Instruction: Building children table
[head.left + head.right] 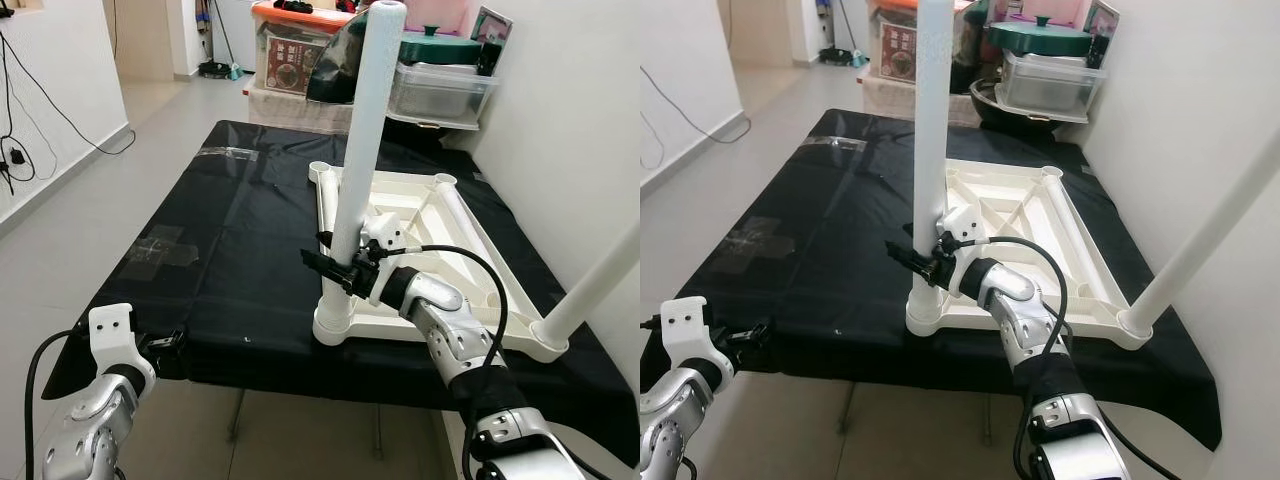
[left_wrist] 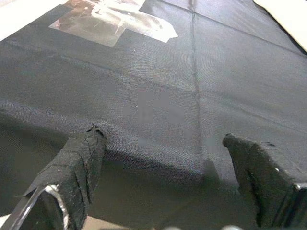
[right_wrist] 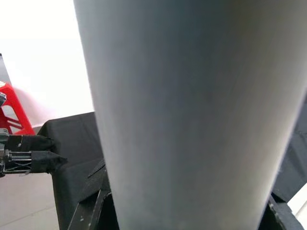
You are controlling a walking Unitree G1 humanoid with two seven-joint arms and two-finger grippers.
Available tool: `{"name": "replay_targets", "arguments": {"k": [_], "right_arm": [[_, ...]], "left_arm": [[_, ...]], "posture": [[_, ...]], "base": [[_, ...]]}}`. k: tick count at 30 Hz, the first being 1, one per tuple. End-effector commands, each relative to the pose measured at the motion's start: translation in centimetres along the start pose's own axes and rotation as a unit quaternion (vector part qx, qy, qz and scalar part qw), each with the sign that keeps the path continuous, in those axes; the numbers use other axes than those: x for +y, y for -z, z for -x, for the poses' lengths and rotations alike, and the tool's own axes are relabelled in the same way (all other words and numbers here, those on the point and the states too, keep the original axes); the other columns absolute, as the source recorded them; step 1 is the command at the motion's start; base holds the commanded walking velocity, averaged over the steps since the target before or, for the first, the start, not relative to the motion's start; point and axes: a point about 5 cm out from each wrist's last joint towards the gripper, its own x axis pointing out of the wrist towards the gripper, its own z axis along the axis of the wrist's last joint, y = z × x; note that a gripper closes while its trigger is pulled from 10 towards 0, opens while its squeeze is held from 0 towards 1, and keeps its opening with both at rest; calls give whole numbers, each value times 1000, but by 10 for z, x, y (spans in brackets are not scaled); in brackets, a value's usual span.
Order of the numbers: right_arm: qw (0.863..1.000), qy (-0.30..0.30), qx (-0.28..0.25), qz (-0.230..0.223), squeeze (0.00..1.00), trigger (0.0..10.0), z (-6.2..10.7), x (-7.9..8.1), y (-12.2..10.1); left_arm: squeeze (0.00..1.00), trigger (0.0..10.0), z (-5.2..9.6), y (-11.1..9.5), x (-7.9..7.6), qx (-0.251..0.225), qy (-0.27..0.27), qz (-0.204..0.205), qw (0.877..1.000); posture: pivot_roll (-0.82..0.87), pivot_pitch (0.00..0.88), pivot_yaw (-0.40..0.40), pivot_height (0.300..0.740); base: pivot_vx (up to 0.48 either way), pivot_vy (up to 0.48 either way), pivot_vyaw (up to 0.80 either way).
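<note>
Upright, white round table leg (image 1: 362,150) in right gripper (image 1: 335,268).

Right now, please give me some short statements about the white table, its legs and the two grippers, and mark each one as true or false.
1. The right gripper grasps an upright white leg. True.
2. The white tabletop lies upside down on the black cloth. True.
3. The left gripper holds a leg. False: it is open, at the cloth's near edge.
4. No leg stands at the near right corner. False: a second leg stands there.
5. A green-lidded container stands behind the table. True.
</note>
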Motion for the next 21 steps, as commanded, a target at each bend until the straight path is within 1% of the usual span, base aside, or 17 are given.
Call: {"name": "replay_targets", "arguments": {"k": [1, 2, 3, 4, 5, 6, 9, 11, 12, 13, 14, 15, 16, 17, 19, 20, 21], "right_arm": [[996, -16, 80, -47, 0, 0, 2, 17, 43], [996, -3, 84, -42, 0, 0, 2, 17, 45], [993, 53, 96, -40, 0, 0, 1, 13, 48], [993, 53, 96, -40, 0, 0, 1, 13, 48], [979, 159, 119, -41, 0, 0, 5, 1, 55], [956, 260, 127, -50, 0, 0, 11, -9, 59], [956, 260, 127, -50, 0, 0, 11, -9, 59], [898, 408, 132, -96, 0, 0, 27, -20, 68], [898, 408, 132, -96, 0, 0, 27, -20, 68], [873, 452, 131, -128, 0, 0, 33, -21, 73], [873, 452, 131, -128, 0, 0, 33, -21, 73], [852, 487, 127, -143, 0, 0, 40, -23, 75], [852, 487, 127, -143, 0, 0, 40, -23, 75], [840, 507, 122, -150, 0, 0, 44, -23, 74], [840, 507, 122, -150, 0, 0, 44, -23, 74], [833, 521, 119, -147, 0, 0, 47, -22, 71], [833, 521, 119, -147, 0, 0, 47, -22, 71]], "left_arm": [[0, 10000, 1, 6, -2, 10, 1, 4, 1000], [0, 10000, 1, 6, -1, 10, 0, 4, 1000], [0, 10000, 2, 6, 0, 10, -1, 3, 1000], [0, 10000, 2, 6, 0, 10, -1, 3, 1000], [0, 10000, 2, 6, 1, 11, -3, 3, 1000], [0, 10000, 2, 6, 2, 11, -5, 2, 1000], [0, 10000, 2, 6, 2, 11, -5, 2, 1000], [0, 10000, 2, 6, 3, 10, -8, 3, 1000], [0, 10000, 2, 6, 3, 10, -8, 3, 1000], [0, 10000, 2, 6, 3, 11, -8, 2, 1000], [0, 10000, 2, 6, 3, 11, -8, 2, 1000], [0, 10000, 2, 5, 4, 12, -8, 0, 1000], [0, 10000, 2, 5, 4, 12, -8, 0, 1000], [0, 10000, 1, 5, 5, 12, -10, -1, 1000], [0, 10000, 1, 5, 5, 12, -10, -1, 1000], [0, 10000, 1, 4, 6, 12, -11, -3, 1000], [0, 10000, 1, 4, 6, 12, -11, -3, 1000]], "posture": [[139, 0, -135, 740], [139, 0, -135, 740], [133, 0, -134, 740], [133, 0, -134, 740], [131, 0, -134, 740], [131, 0, -137, 740], [131, 0, -137, 740], [134, 0, -129, 740], [134, 0, -129, 740], [131, 0, -127, 740], [131, 0, -127, 740], [130, 0, -127, 740], [130, 0, -127, 740], [128, 0, -122, 740], [128, 0, -122, 740], [124, 0, -119, 740], [124, 0, -119, 740]], "base": [[0, 0, 0], [0, 0, 0], [0, 0, 0], [0, 0, 0], [0, 0, 0], [0, 0, 0], [0, 0, 0], [0, 0, 0], [0, 0, 0], [0, 0, 0], [0, 0, 0], [0, 0, 0], [0, 0, 0], [0, 0, 0], [0, 0, 0], [0, 0, 0], [0, 0, 0]]}}
